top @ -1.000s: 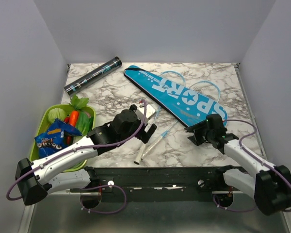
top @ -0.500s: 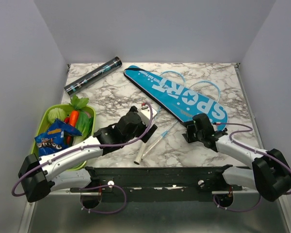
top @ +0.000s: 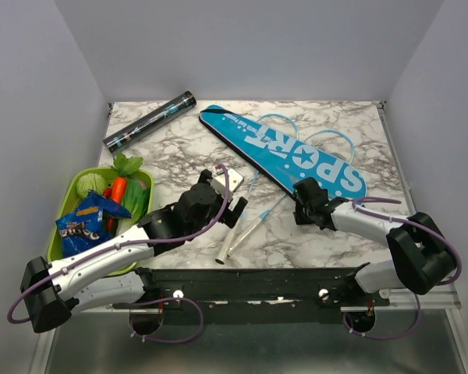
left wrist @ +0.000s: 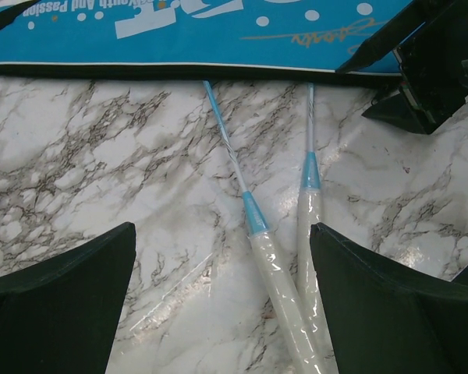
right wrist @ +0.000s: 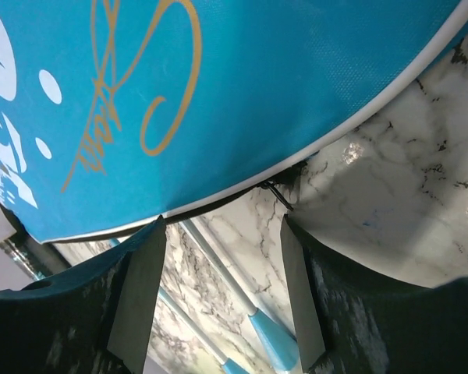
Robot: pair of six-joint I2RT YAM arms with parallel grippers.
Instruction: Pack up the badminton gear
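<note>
The blue "SPORT" cover [top: 285, 156] lies diagonally across the table, over the heads of two light-blue rackets [top: 253, 218]. Their white handles [left wrist: 277, 288] cross and stick out toward the near edge. My left gripper [top: 218, 196] is open and hovers well above the handles, which lie between its fingers in the left wrist view [left wrist: 222, 312]. My right gripper [top: 303, 204] is open at the cover's near edge [right wrist: 218, 101], fingers [right wrist: 140, 288] straddling the racket shafts [right wrist: 234, 276] and a zipper pull [right wrist: 281, 195]. The dark tube [top: 150, 121] lies at the back left. No shuttlecocks are in view.
A green basket [top: 147, 181] with vegetables and a blue snack packet [top: 86, 218] stands at the left, beside my left arm. The black rail [top: 257, 276] runs along the near edge. Grey walls close in the table.
My right gripper has moved left to the cover's near edge. My left gripper has shifted slightly over the handles and stays open.
</note>
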